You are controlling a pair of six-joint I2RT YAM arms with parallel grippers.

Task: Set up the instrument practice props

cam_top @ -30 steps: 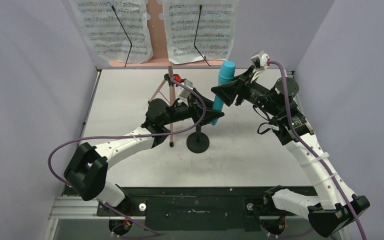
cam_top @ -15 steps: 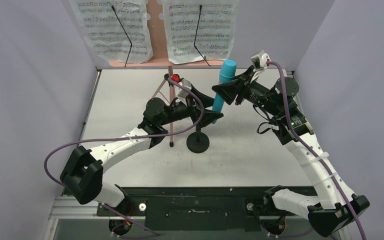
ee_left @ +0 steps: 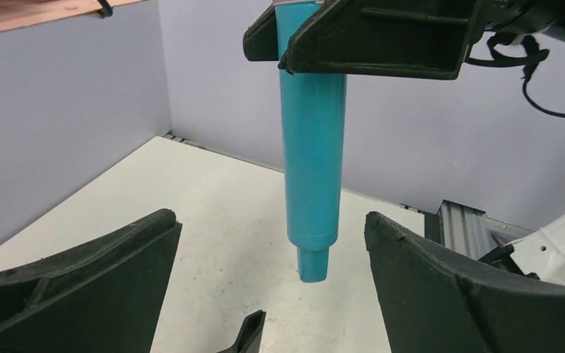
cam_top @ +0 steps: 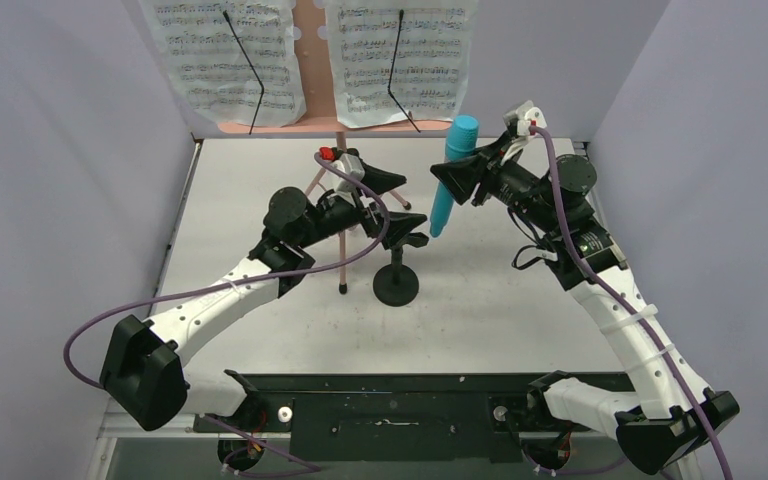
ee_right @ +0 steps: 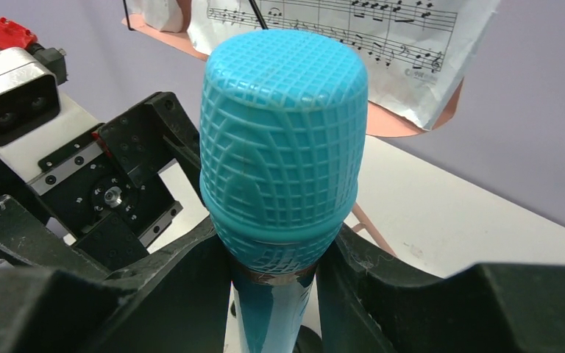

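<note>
Music stand (cam_top: 310,70): we've got the pink tripod upright at the back, left of centre; left page (cam_top: 228,60) and right page (cam_top: 400,55) sit side by side on its desk
Left tool (cam_top: 412,208): jaws flung wide, nothing held; its fingers flank the microphone's tail, apart from it on both sides
Mic stand (cam_top: 397,285): black round base on the tabletop (cam_top: 520,300), just right of the tripod's near foot
Microphone (ee_left: 313,147): teal, head up, slightly tilted; in the air, its tail just above and right of the mic stand's top
Right tool (cam_top: 457,172): we see it clamped on the microphone just under the gridded head
</note>
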